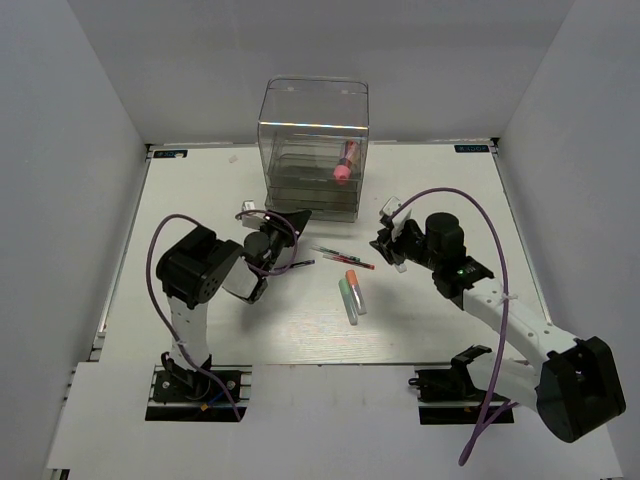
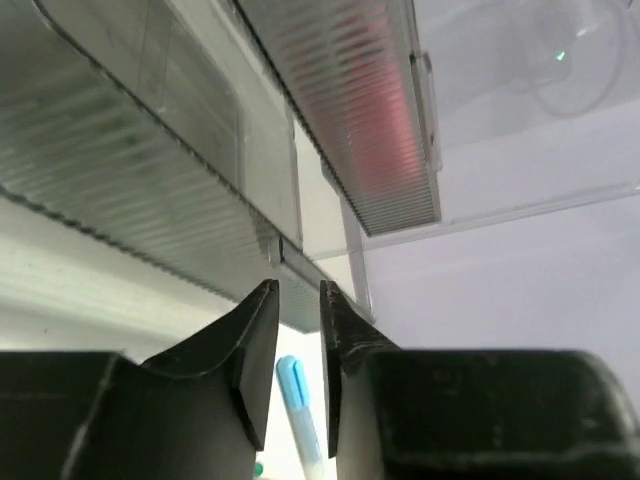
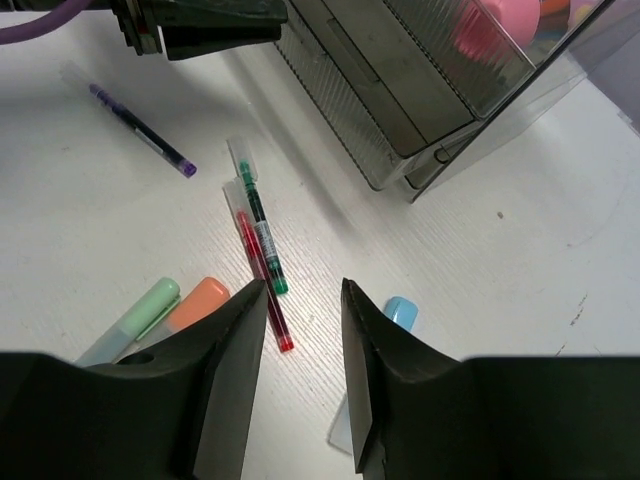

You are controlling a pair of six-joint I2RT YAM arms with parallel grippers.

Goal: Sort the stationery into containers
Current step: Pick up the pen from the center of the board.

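The clear organizer (image 1: 313, 150) stands at the back with a pink tube (image 1: 345, 165) in its top bin. My left gripper (image 1: 298, 217) hovers at its lower left corner, by the drawers (image 2: 150, 190). Its jaws (image 2: 297, 290) are slightly open with nothing between them, and a light-blue marker (image 2: 296, 400) lies on the table beyond. My right gripper (image 3: 303, 288) is open above the table. The light-blue marker (image 3: 402, 312) lies under its right finger. A red pen (image 3: 262, 290) and a green pen (image 3: 258, 225) lie just ahead of it.
An orange-capped marker (image 3: 200, 303) and a green marker (image 3: 140, 315) lie side by side left of the right gripper. A purple pen (image 3: 140, 130) rests near the left gripper's fingers. White walls enclose the table on three sides.
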